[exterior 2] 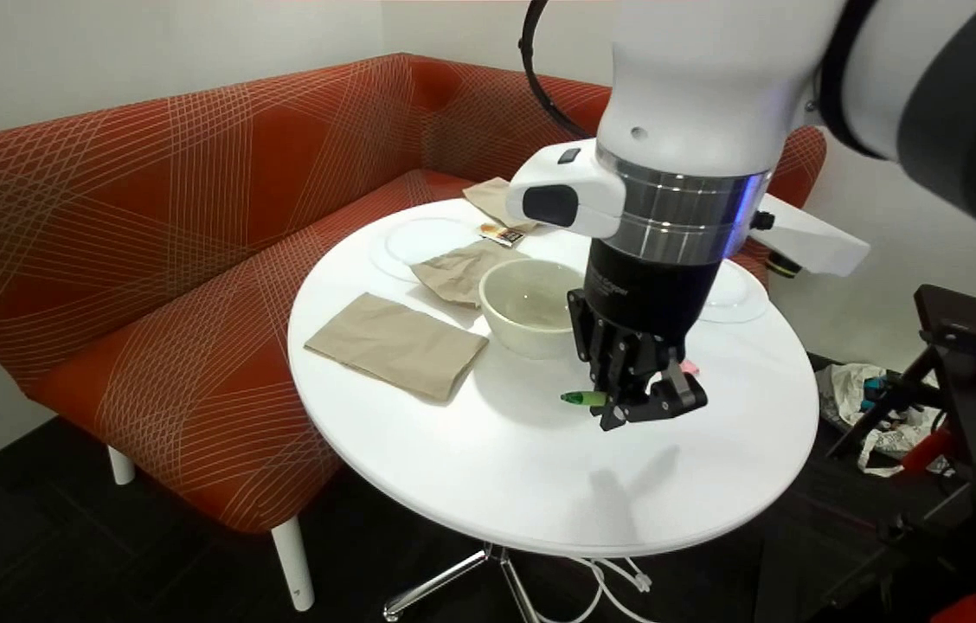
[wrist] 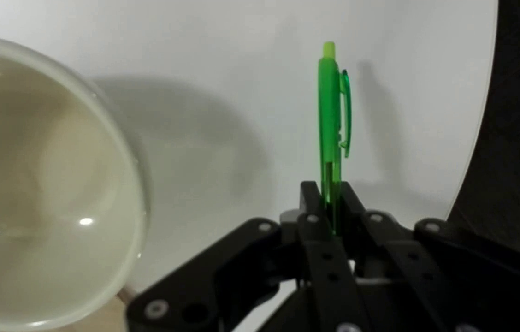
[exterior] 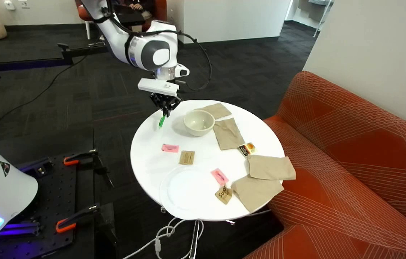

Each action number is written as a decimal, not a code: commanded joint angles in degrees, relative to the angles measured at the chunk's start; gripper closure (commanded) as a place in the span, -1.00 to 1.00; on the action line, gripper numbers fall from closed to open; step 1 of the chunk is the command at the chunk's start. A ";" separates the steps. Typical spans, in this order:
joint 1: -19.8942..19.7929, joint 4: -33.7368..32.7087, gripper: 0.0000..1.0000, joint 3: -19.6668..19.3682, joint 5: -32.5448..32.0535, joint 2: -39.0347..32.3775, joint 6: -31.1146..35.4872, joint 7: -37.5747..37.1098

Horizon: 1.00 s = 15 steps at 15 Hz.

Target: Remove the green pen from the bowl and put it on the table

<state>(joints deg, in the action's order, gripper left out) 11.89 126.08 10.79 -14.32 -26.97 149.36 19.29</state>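
The black, jointed, two-finger metal gripper (wrist: pixel 329 198) is pinching the slim green plastic pen (wrist: pixel 329 106) by the end away from its clicker, which sticks out free. It's hanging over the round white table (wrist: pixel 444 92) — the pen's shadow (wrist: pixel 382 120) sits off to one side in the wrist view, so I'd guess no contact yet. What's left looks like just the set-down. I'd go down slow and straight, keep the pen (exterior 2: pixel 585 398) about as level as it looks in an exterior view, and only ease the grip off once its length touches. Drop it from high and it'll probably skitter, though the clip (wrist: pixel 347 115) should help against rolling. Mind the table's edge too, it's near on one side. The glossy cream round bowl (wrist: pixel 139 207) is on the opposite side, pen already out of it, so don't drift that way and knock it. Flat tan papers (exterior 2: pixel 397 346) lie past that — not where I'd aim.
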 commanded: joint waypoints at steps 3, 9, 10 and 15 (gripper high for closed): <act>-1.94 -4.45 0.94 0.77 0.25 -3.77 -2.85 3.57; -1.62 -6.36 -0.33 0.42 -0.02 -4.04 -5.26 2.68; -1.64 -6.32 -0.50 0.44 0.13 -3.67 -5.48 2.49; -3.07 -3.56 -1.00 1.44 1.78 0.36 -5.22 2.91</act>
<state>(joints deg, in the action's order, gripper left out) 10.42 120.58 10.96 -14.14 -30.48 146.17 21.27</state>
